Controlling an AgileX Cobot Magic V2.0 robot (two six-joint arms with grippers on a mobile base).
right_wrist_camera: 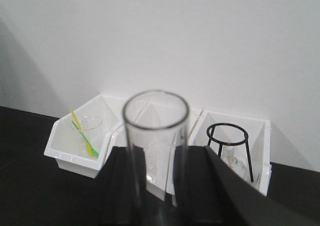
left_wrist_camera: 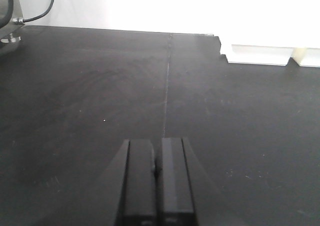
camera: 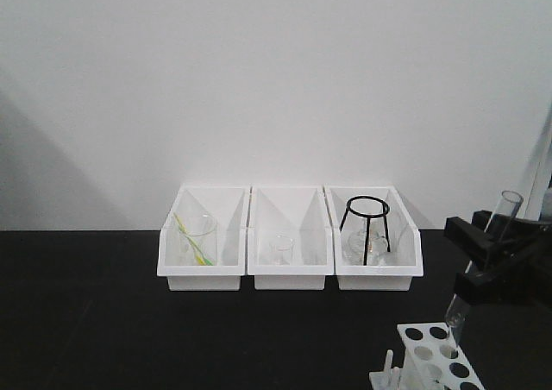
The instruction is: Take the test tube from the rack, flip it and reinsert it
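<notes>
My right gripper (camera: 485, 254) is shut on the test tube (camera: 503, 213), a slim clear tube held tilted with its open rim up and to the right. The tube's round lower end hangs just over the far holes of the white rack (camera: 429, 355), at the bottom right of the front view. I cannot tell whether that end touches the rack. In the right wrist view the test tube (right_wrist_camera: 156, 131) stands between the black fingers (right_wrist_camera: 197, 186) of the right gripper (right_wrist_camera: 157, 156), open rim towards the camera. My left gripper (left_wrist_camera: 157, 145) is shut and empty over the black table.
Three white bins stand along the back wall. The left bin (camera: 201, 273) holds a beaker and a yellow-green stick. A small beaker sits in the middle bin (camera: 290, 273). The right bin (camera: 378, 276) holds a black ring stand and a flask. A cable (left_wrist_camera: 42, 11) hangs at the left wrist view's top left.
</notes>
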